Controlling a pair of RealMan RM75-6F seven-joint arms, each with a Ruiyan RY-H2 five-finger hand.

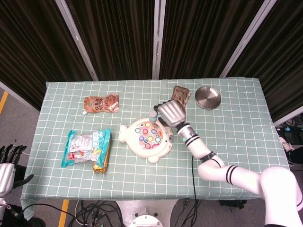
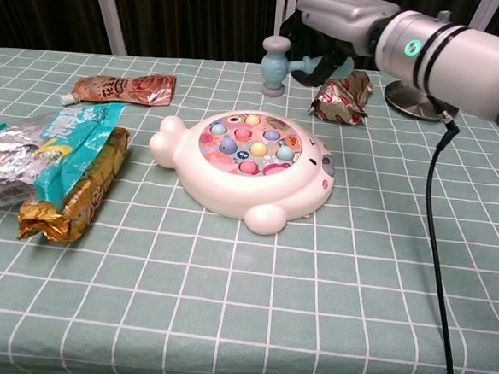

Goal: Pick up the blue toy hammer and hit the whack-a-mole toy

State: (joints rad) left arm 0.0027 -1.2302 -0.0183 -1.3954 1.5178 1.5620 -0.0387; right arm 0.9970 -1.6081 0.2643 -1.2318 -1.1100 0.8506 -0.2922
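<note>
The white whack-a-mole toy (image 1: 147, 139) (image 2: 244, 169) lies mid-table with several coloured pegs on its round face. My right hand (image 1: 172, 112) (image 2: 340, 15) grips the handle of the blue toy hammer (image 2: 277, 66) (image 1: 153, 115). The hammer head hangs in the air above and behind the toy's far edge, clear of the pegs. My left hand (image 1: 6, 161) hangs open off the table's left edge, low in the head view, holding nothing.
A brown snack pouch (image 1: 179, 99) (image 2: 341, 99) and a steel dish (image 1: 208, 97) lie behind my right hand. An orange sachet (image 1: 101, 103) (image 2: 119, 88) sits at the back left. Blue and gold snack bags (image 1: 88, 149) (image 2: 50, 160) lie at the left.
</note>
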